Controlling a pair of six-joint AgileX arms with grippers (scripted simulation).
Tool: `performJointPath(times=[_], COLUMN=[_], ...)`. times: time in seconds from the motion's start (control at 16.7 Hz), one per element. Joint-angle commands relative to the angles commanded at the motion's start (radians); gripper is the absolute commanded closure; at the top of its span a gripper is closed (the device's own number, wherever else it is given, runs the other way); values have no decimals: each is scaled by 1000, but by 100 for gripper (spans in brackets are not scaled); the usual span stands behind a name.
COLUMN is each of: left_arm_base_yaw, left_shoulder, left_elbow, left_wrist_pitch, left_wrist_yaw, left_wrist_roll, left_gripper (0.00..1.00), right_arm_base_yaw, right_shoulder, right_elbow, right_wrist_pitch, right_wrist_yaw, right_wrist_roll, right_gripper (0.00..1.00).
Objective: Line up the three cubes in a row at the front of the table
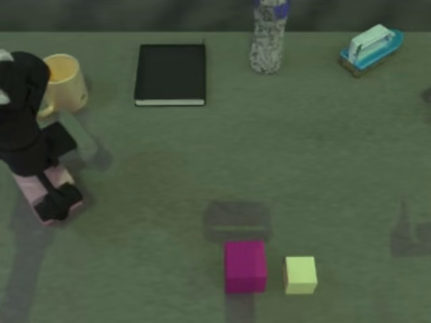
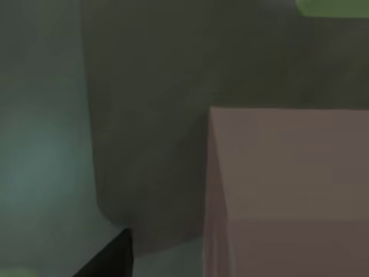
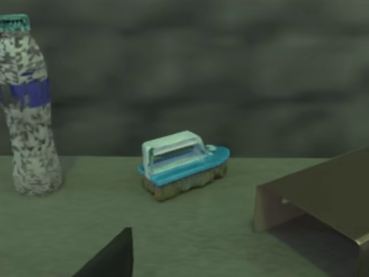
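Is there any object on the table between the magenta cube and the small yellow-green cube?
No. In the top view, only bare table separates the magenta cube and the yellow-green cube.

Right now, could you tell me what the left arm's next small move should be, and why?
Probably carry the pale pink cube toward the front of the table, setting it left of the magenta cube. The left end effector sits over the pink cube at the left side, while the magenta and yellow-green cube already stand side by side near the front.
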Motion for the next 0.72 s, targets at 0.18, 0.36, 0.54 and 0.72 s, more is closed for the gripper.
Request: performJointPath(times=[0.18, 0.36, 0.54, 0.72], left_arm_base_yaw=[0, 0, 0, 0], left_shoulder=[3, 3, 3, 3], left_elbow=[-4, -4, -4, -4], left_wrist_pitch=[6, 6, 6, 6], left_wrist_yaw=[0, 0, 0, 0], left_wrist_roll=[0, 0, 0, 0], left_gripper=[0, 15, 38, 60], right_arm_base_yaw=[0, 0, 0, 0], right_shoulder=[0, 0, 0, 0], right_elbow=[0, 0, 0, 0], right_wrist_pitch=[0, 0, 0, 0], right_wrist_yaw=[0, 0, 0, 0], right_wrist_roll=[0, 0, 0, 0], right_gripper=[0, 0, 0, 0])
